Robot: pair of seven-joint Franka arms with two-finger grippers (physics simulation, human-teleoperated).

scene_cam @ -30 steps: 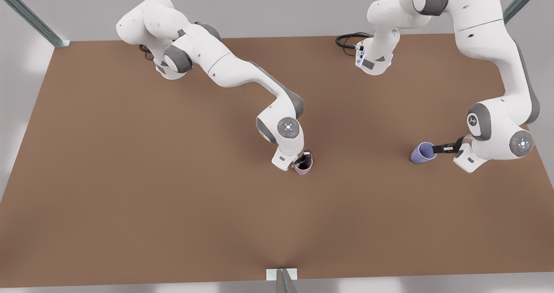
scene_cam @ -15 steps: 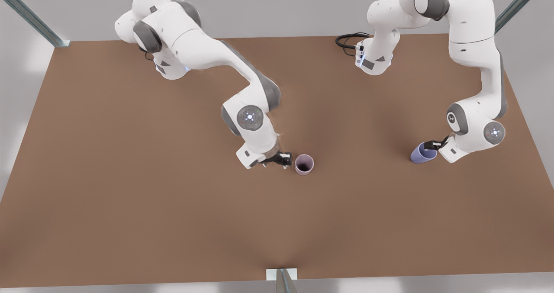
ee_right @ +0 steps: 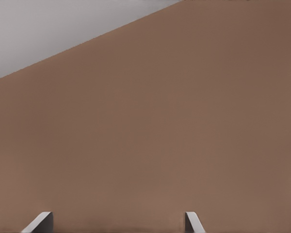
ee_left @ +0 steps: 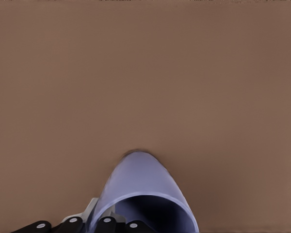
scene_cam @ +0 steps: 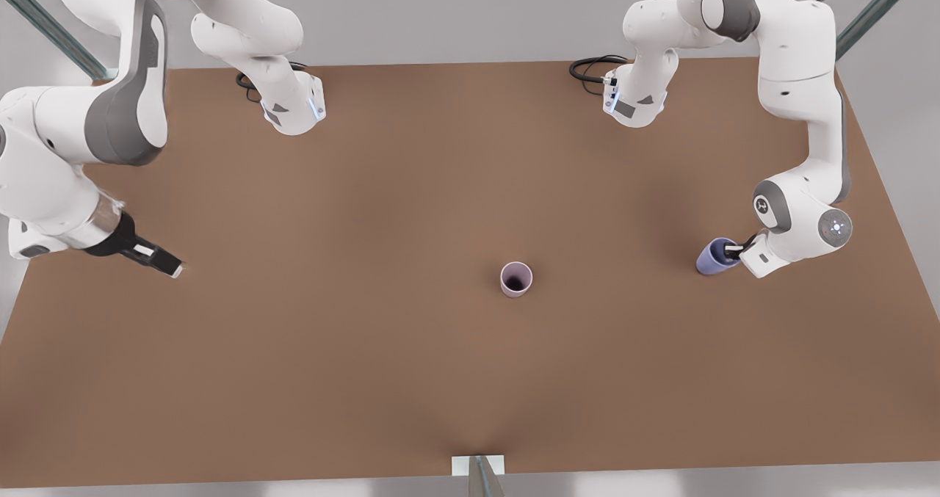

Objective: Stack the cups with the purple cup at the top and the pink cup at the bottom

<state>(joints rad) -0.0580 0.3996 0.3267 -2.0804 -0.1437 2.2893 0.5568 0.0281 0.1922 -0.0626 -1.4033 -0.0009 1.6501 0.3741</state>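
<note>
The pink cup [scene_cam: 516, 279] stood upright, alone near the middle of the brown table [scene_cam: 367, 372], mouth up and dark inside. That placement looked deliberate: as the base of the stack, it needed an open top and room all round for another cup to come down into it.

Off on the front view's right, the purple cup [scene_cam: 714, 256] stood upright too, its mouth turned up. The left gripper [scene_cam: 732, 247] was right there at the rim. In the left wrist view one finger [ee_left: 114, 224] sat inside the purple cup's [ee_left: 140, 189] mouth and the other outside the wall, so the jaws were drawn narrow and pinched on the rim. A rim pinch made sense for a cup standing upright, since it would let the arm lift the cup and lower it into the pink one.

The right gripper [scene_cam: 163, 262] waited on the front view's left, well apart from both cups. Its fingertips [ee_right: 41, 222] stood wide apart over bare table, holding nothing.
</note>
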